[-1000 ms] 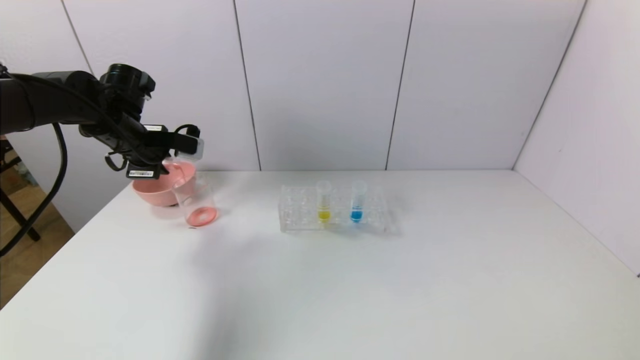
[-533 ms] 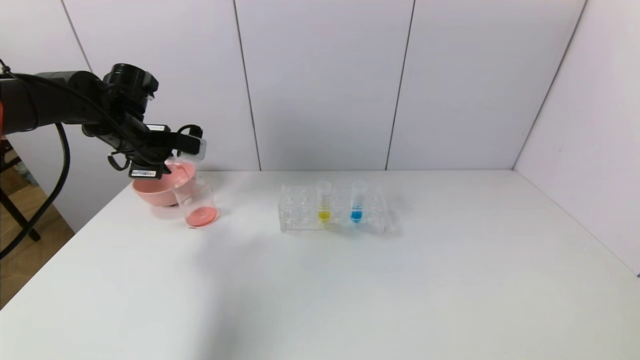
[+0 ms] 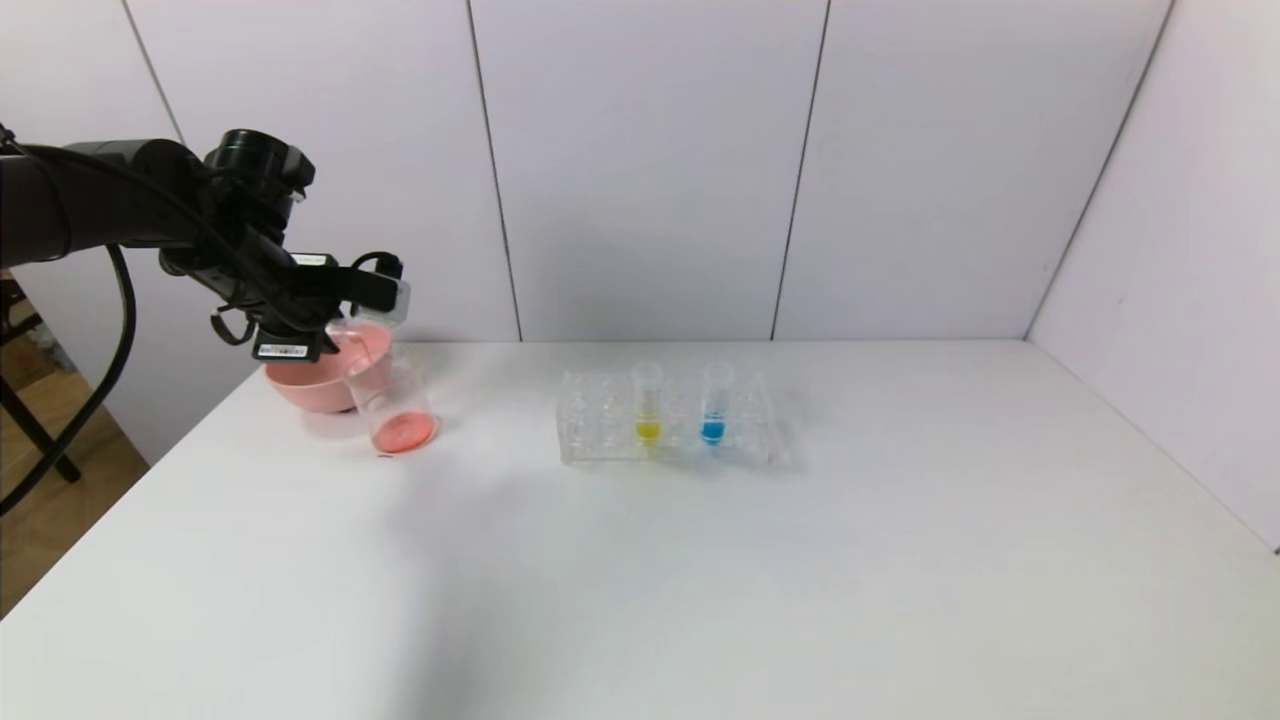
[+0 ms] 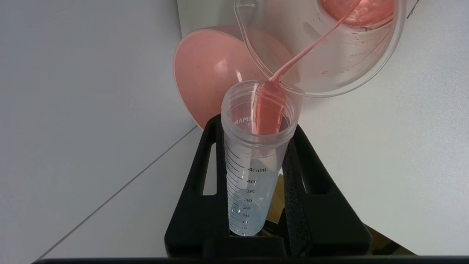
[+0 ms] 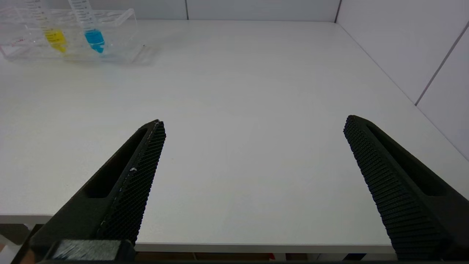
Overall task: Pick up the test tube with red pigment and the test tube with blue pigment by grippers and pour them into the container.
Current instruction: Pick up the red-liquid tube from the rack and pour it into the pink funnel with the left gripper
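Observation:
My left gripper (image 3: 372, 285) is shut on the test tube with red pigment (image 3: 393, 300), tipped nearly flat above the container (image 3: 388, 395), a clear beaker. In the left wrist view the fingers clamp the graduated tube (image 4: 253, 176), and a thin red stream runs from its mouth into the beaker (image 4: 351, 62). A red pool lies at the beaker's bottom (image 3: 405, 432). The test tube with blue pigment (image 3: 713, 405) stands upright in the rack; it also shows in the right wrist view (image 5: 91, 31). My right gripper (image 5: 254, 123) is open and empty above the table's front edge.
A pink bowl (image 3: 312, 385) stands just behind the beaker, at the table's back left; it also shows in the left wrist view (image 4: 205, 69). The clear rack (image 3: 590, 420) at mid table also holds a yellow-liquid tube (image 3: 647, 405). White walls close the back and right.
My left gripper has stayed almost still with the tipped tube over the beaker. The red pool in the beaker looks slightly fuller. The rack and its tubes have not moved.

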